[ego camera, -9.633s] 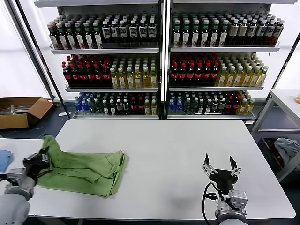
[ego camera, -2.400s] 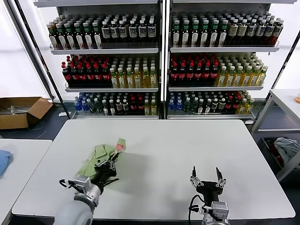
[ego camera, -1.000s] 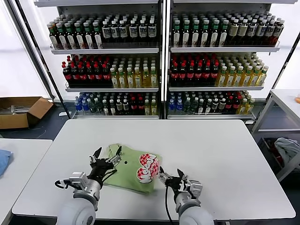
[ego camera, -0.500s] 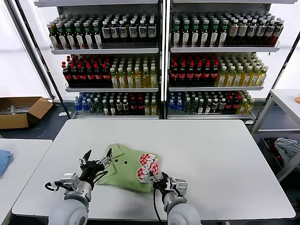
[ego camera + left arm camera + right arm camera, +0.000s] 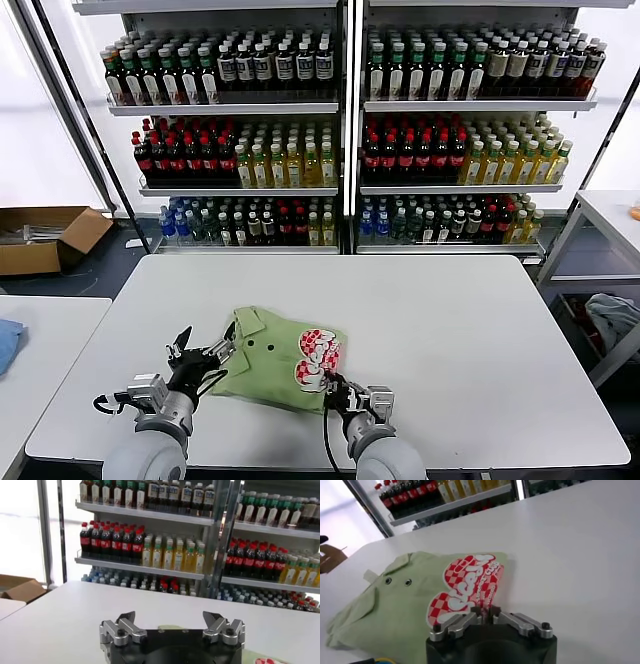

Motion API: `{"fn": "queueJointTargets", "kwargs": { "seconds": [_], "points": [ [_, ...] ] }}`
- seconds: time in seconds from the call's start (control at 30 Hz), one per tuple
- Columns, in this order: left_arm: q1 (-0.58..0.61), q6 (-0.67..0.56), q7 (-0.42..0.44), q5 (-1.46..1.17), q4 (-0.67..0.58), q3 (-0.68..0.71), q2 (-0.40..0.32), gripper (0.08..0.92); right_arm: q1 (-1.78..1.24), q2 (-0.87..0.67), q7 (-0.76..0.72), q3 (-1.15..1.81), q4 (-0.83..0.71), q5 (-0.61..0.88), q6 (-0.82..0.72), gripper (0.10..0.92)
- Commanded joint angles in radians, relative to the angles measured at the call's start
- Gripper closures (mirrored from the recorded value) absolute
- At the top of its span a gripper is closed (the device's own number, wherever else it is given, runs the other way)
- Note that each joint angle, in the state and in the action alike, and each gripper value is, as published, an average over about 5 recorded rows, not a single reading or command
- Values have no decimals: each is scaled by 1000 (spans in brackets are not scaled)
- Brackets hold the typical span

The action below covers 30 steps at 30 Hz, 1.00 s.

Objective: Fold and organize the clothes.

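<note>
White table, right pincer now clamped on polo shirt, left pincer wide

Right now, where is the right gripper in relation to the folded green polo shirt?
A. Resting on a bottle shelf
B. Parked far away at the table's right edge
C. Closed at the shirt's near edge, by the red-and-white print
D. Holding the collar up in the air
C: the right gripper has its fingers together at the near edge of the green polo shirt, beside the red-and-white print.

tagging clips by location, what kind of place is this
Likely a mock shop or test lab: shelves packed with bottled drinks stand behind a plain white table, and a cardboard box sits on the floor.
</note>
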Motion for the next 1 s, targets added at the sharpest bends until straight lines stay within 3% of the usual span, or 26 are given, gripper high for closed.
{"fn": "queueJointTargets", "kwargs": {
  "seconds": [0.03, 0.2, 0.37, 0.67, 0.8, 1.0],
  "points": [
    [9, 2, -4, 0, -16, -7, -4, 177, 2, -56, -27, 35, 67, -102, -3, 893],
    [20, 3, -5, 0, -39, -10, -14, 177, 11, -178, -39, 129, 112, -127, -6, 919],
    [18, 5, -7, 1, -48, 1, -26, 177, 19, -290, -91, 262, 37, -229, -6, 919],
    [17, 6, -6, 19, -40, 36, -51, 177, 26, -275, -150, 348, -118, -337, 16, 919],
    [24, 9, -3, 22, -40, 38, -52, 177, -2, -235, -156, 353, -67, -383, 30, 913],
    [43, 6, 1, 28, -40, 37, -55, 177, -140, -145, -150, 356, 140, -499, 111, 776]
  ]
}}
